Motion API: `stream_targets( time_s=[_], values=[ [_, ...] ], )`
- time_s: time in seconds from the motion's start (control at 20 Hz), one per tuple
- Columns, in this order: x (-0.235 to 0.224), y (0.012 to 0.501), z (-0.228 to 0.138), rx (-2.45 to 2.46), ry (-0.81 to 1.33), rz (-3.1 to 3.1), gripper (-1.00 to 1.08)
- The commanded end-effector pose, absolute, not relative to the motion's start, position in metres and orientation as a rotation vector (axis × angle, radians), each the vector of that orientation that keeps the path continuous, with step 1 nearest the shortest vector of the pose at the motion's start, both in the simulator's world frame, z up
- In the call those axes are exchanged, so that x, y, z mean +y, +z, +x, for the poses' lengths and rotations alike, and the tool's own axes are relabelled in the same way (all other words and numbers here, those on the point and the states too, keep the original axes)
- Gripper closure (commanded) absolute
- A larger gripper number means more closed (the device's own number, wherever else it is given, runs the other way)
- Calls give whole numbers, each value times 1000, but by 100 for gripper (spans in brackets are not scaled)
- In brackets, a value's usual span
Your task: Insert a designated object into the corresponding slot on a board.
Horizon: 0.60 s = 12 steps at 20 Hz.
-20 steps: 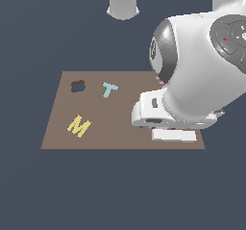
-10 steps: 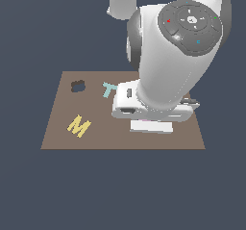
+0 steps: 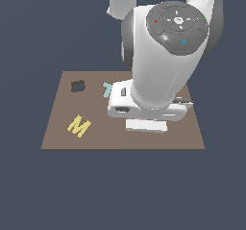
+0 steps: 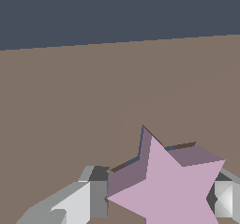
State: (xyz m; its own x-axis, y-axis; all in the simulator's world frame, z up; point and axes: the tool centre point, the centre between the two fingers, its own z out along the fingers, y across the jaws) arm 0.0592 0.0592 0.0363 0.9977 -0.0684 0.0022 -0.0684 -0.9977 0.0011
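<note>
Change: the white robot arm [image 3: 163,65] has swung from the exterior view's right toward the middle of the flat brown rectangular board [image 3: 62,128], now covering the right part of the teal letter T [image 3: 106,88].
Claw: the grey gripper [image 4: 154,197] is closed on the pale pink five-pointed star piece [image 4: 171,185], one finger [image 4: 79,202] on each side of it.
Star: it sits between the fingers just above the board, one point aimed at the board's far edge; it has no long axis.
Slot: a thin dark star-shaped outline [image 4: 140,143] shows right behind the star's upper points.
Board, near to far: yellow letter M [image 3: 78,126] near the front left corner; dark flower-shaped cut-out [image 3: 78,86] near the far left corner.
</note>
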Motion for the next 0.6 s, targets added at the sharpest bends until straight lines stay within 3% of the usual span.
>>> stream_targets(
  time_s=[0.0, 0.05, 0.1, 0.55],
  values=[
    [59, 31, 59, -108, 2, 3139, 108],
    [58, 30, 59, -108, 2, 3139, 108],
    [58, 30, 59, -108, 2, 3139, -92],
    [58, 30, 59, -108, 2, 3139, -92]
  ],
)
